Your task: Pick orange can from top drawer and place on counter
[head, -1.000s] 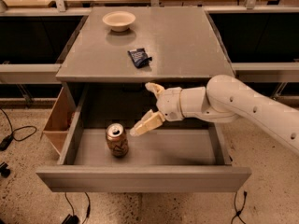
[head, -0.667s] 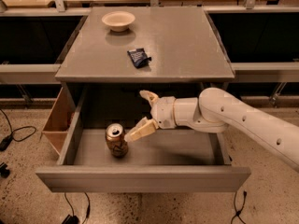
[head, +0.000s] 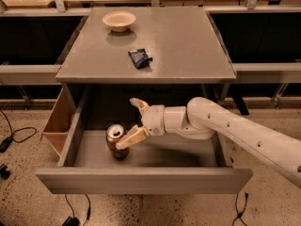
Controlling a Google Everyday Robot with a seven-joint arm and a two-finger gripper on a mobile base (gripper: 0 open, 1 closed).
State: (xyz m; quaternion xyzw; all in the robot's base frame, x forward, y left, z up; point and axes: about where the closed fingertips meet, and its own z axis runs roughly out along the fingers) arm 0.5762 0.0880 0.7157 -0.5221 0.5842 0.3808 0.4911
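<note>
The orange can (head: 114, 141) stands upright in the left half of the open top drawer (head: 141, 181), silver top showing. My gripper (head: 126, 123) reaches in from the right on the white arm and is open. Its near finger (head: 131, 138) lies across the can's right side, and its far finger (head: 138, 104) is behind and to the right of the can. The can rests on the drawer floor. The counter (head: 183, 41) is the grey cabinet top above the drawer.
A cream bowl (head: 119, 20) sits at the counter's back left and a dark blue wrapper (head: 139, 58) near its middle. A tan wooden box (head: 57, 121) hangs at the drawer's left side. Cables (head: 14, 135) lie on the floor. Wooden tabletops run along the back.
The gripper has moved left across the drawer to the can, and its near finger now overlaps the can's right side. The can has not moved.
</note>
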